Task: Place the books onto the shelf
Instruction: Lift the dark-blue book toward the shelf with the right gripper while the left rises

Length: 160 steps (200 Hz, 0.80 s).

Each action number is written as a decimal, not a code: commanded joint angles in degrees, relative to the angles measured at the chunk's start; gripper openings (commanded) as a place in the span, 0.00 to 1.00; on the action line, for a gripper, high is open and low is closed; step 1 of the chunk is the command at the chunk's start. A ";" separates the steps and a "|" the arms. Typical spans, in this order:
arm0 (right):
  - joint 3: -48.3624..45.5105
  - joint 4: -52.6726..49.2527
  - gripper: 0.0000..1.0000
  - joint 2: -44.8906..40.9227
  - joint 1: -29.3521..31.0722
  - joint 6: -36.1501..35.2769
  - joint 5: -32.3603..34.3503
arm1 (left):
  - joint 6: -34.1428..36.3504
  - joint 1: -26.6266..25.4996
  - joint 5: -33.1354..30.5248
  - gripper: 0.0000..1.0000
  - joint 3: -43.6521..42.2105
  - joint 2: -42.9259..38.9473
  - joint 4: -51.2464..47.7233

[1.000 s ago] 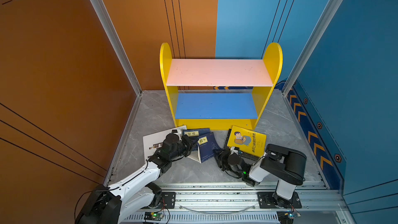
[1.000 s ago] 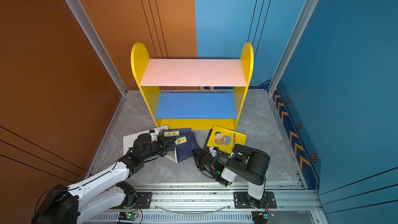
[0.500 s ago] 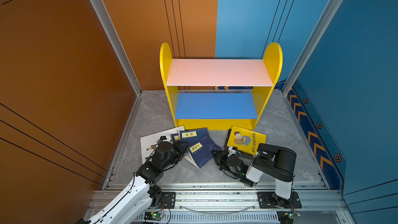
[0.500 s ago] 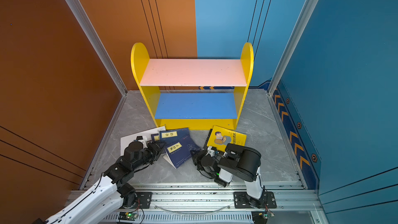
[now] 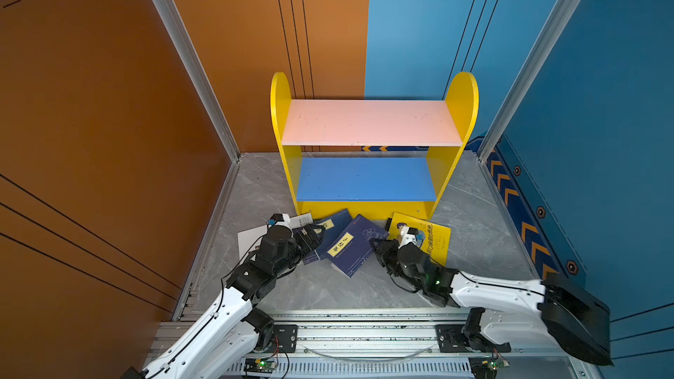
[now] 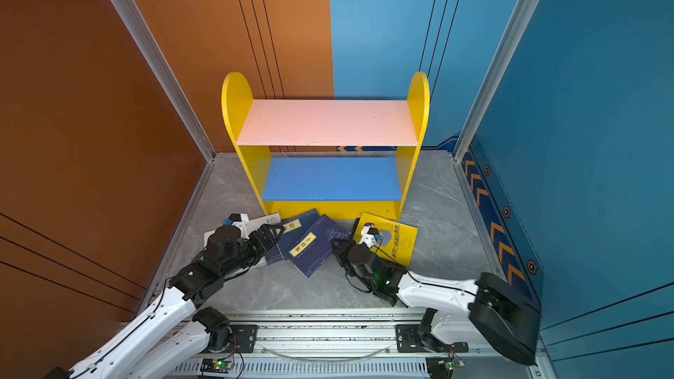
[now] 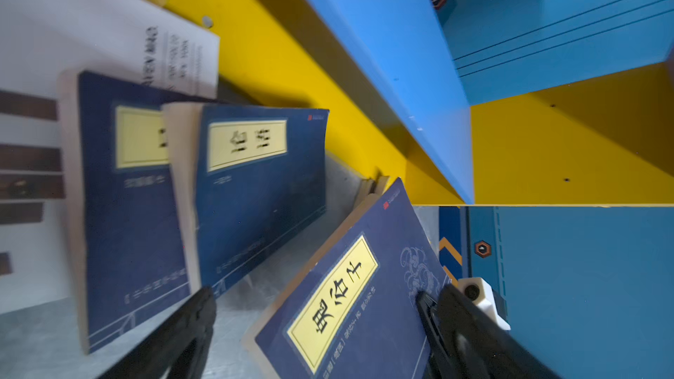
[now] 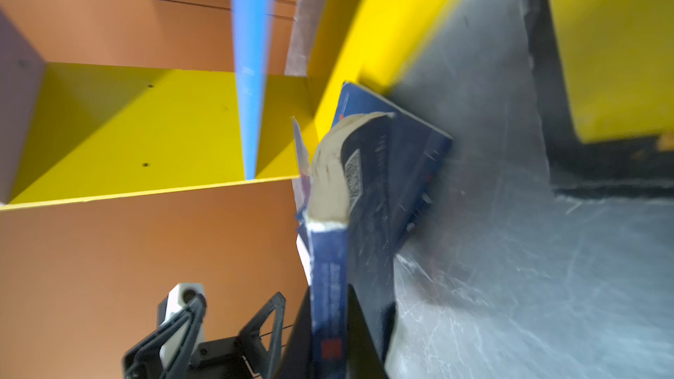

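Status: none shelved. Shelf (image 5: 368,122) boards bare; books (image 5: 436,240) all on tabletop (image 5: 328,293) in front. R pincer (image 5: 376,245) clenched on navy book (image 5: 348,247) edge; L pincer (image 5: 315,236) released over pile. Remaining: every book.

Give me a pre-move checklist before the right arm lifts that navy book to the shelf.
1. Right end effector grip on the navy paperback with yellow title label: ok, jaws shut on its edge.
2. Book closed: not ok, pages splay at far end.
3. Left end effector open: ok, jaws wide apart.
4. Left fingers clear of that book: cannot tell.
5. Pink upper board and blue lower board of the yellow-sided wooden shelf free: ok, both bare.
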 commanded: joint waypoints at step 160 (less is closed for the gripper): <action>48.11 -44.32 0.00 -14.29 -30.43 -39.32 -22.80 | 25.88 7.55 29.52 0.98 31.36 24.97 35.15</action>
